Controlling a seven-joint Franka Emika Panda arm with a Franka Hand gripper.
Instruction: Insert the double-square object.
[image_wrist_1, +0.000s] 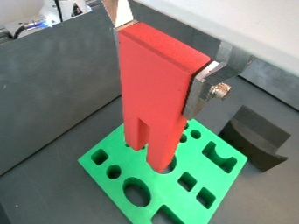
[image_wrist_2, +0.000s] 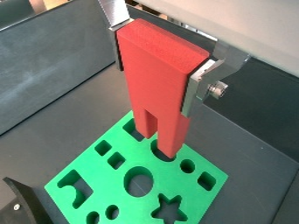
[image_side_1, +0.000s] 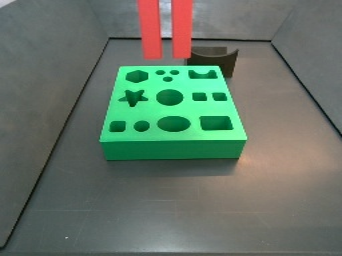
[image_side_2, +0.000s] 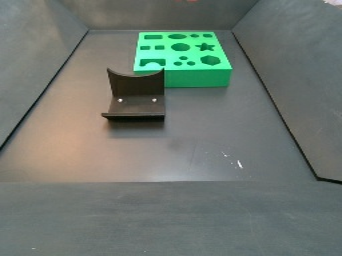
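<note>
My gripper (image_wrist_1: 160, 52) is shut on the double-square object (image_wrist_1: 158, 96), a tall bright-red piece. The silver fingers (image_wrist_1: 201, 87) clamp the two sides of its upper slab, as both wrist views show (image_wrist_2: 160, 51). The piece (image_wrist_2: 158, 96) hangs upright with its two legs pointing down over the green block with shaped holes (image_wrist_1: 111, 188), near one edge of it. In a side view the two red legs (image_side_1: 163, 30) end just above the far edge of the green block (image_side_1: 174, 145). I cannot tell if the legs touch it. The gripper itself is out of both side views.
A dark brown block with a curved notch (image_side_2: 134, 97) stands on the dark floor apart from the green block (image_side_2: 187, 78). It also shows in other views (image_side_1: 214, 62) (image_wrist_1: 257, 136). Dark walls enclose the floor on all sides.
</note>
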